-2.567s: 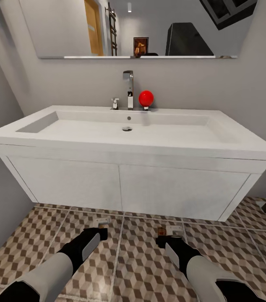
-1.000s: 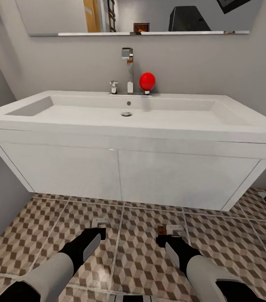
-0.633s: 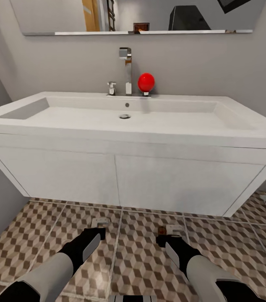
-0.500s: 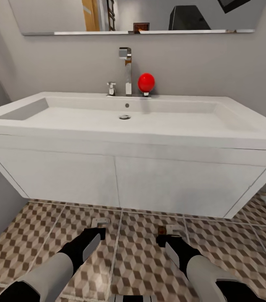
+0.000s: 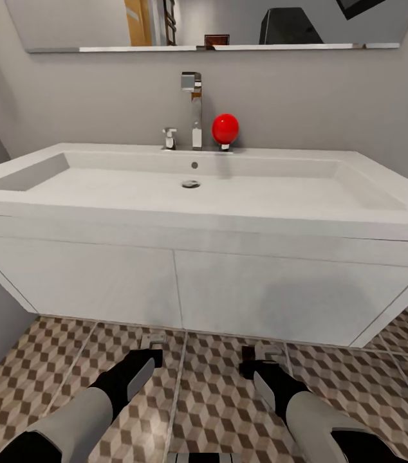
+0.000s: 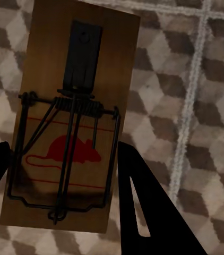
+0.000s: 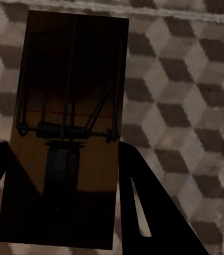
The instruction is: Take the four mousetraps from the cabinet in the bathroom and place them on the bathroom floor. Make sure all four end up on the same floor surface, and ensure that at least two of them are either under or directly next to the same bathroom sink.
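White sink point(image 5: 230, 199); brown-beige cube-pattern floor point(image 5: 217, 399); red ball point(image 5: 225, 128).

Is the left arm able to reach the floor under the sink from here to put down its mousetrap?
Probably yes. The left gripper, shut on its mousetrap, hangs low over the bathroom floor before the sink; nothing lies between.

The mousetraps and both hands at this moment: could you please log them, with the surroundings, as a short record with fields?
left hand: shut on a mousetrap, red mouse print facing the wrist camera
right hand: shut on a second mousetrap, darker in shade
height: both traps held above the bathroom floor, not yet set down
sink: white basin straight ahead, chrome tap at the back
beside tap: red ball
below sink: white two-door vanity
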`<state>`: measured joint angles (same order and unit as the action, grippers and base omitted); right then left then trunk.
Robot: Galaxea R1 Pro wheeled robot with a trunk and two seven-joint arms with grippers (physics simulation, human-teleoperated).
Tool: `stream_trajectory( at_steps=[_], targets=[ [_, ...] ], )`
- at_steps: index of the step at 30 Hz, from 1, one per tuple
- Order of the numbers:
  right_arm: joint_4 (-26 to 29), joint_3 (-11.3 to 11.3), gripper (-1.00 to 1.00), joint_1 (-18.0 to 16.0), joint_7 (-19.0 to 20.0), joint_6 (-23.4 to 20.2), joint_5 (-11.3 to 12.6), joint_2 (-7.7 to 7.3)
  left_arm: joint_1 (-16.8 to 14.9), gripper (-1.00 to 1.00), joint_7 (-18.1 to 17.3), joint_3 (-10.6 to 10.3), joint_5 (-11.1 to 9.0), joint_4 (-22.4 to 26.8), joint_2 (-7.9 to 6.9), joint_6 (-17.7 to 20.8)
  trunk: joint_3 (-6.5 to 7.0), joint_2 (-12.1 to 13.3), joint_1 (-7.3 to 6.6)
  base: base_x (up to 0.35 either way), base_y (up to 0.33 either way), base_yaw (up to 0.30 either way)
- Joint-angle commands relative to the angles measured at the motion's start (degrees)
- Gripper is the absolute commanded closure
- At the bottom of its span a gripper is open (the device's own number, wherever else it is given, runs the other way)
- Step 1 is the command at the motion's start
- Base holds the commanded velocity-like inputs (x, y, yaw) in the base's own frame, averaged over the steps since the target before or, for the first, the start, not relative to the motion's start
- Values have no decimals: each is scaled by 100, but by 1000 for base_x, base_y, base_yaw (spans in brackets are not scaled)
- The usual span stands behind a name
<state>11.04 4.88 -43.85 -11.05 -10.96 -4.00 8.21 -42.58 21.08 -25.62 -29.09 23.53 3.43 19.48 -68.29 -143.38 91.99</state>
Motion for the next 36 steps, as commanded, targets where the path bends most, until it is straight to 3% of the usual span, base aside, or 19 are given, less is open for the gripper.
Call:
stream_trajectory(
  at_steps=[1, 28, 36],
  targets=[
    [12, 48, 100, 0, -3, -29, -22, 5, -4, 100, 46, -48, -52, 11, -3, 21, -5, -2, -1, 2, 0, 0],
    [29, 66, 100, 0, -118, 5, -21, -17, -4, 100, 49, -48, -40, 25, 38, 52, -581, -37, 66, 0, 0, 0],
    [18, 501, 100, 0, -571, 434, -19, -53, -4, 100, 54, -62, -24, 101, 55, 75, -758, -47, 87, 0, 0, 0]
  ],
)
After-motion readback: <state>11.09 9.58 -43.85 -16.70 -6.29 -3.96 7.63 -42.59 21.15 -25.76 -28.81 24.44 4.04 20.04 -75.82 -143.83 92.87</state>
